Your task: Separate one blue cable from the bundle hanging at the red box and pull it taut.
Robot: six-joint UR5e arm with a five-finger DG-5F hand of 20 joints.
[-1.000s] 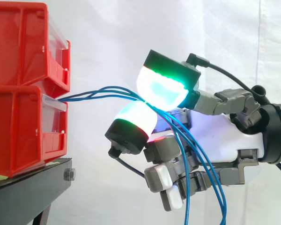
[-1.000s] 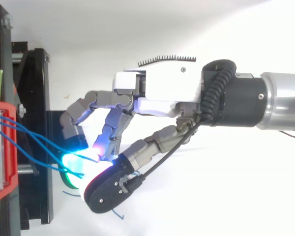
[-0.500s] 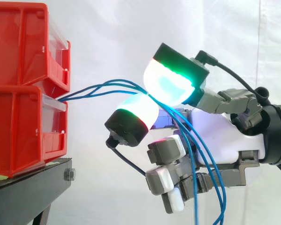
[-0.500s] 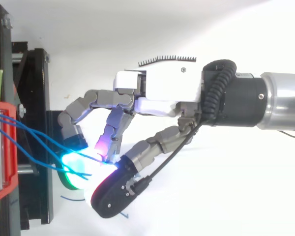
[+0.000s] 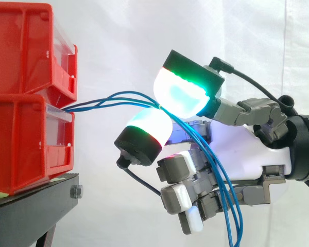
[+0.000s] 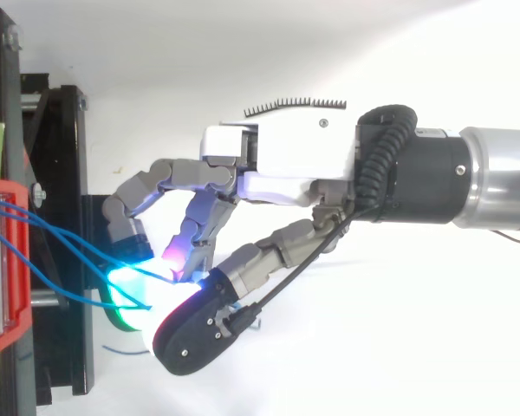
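The blue cables (image 5: pixel 123 98) are pinched between the curled fingers (image 5: pixel 180 95) of the hand (image 5: pixel 242 149); more than 1 appears caught. They run roughly level leftward to the red box (image 5: pixel 20 139), so tension would be gained by pulling rightward.

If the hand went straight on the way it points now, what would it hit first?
Probably the front of the red bins, near where the blue cables come out. The hand, pinching those cables, points left at them, and the gap between looks free.
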